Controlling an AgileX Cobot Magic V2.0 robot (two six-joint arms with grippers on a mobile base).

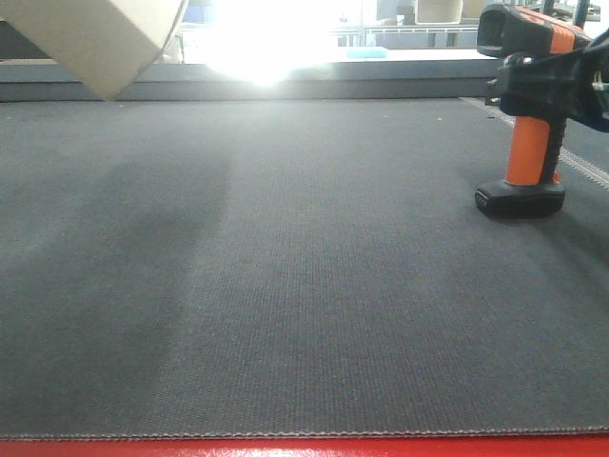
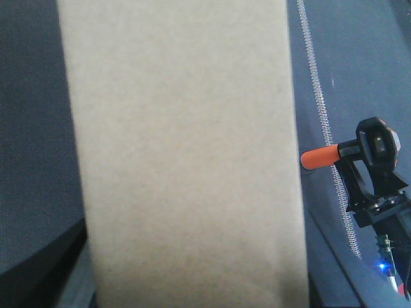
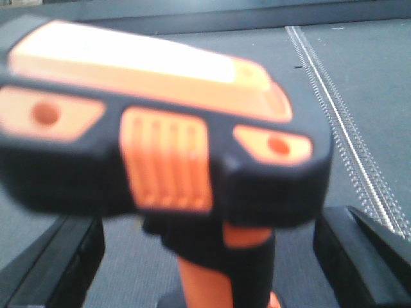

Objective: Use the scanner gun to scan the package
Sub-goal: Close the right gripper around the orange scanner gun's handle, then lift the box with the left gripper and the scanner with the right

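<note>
Pistol-shaped black-and-orange scanner gun [image 1: 528,148]: at 3 o'clock in the front view, upright on its flat foot on the dark grey woven mat [image 1: 285,286]. Long axis 12–6, head facing 9 o'clock. The right gripper [image 1: 540,88] reaches in level from 3 o'clock; its fingers [image 3: 359,256] are spread, flanking the stem with gaps. Plain tan cardboard package [image 1: 95,38]: aloft at 11 o'clock, corner down, pinched by the left gripper [image 2: 186,285].

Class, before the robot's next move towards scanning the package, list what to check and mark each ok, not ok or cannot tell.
1. Package lifted clear of the mat: ok.
2. Barcode sticker facing the scanner gun: cannot tell, none shows.
3. Scanner gun upright on its foot: ok.
4. Right gripper straddling the handle: ok.
5. Right gripper closed on the handle: not ok, gaps on both sides.
</note>
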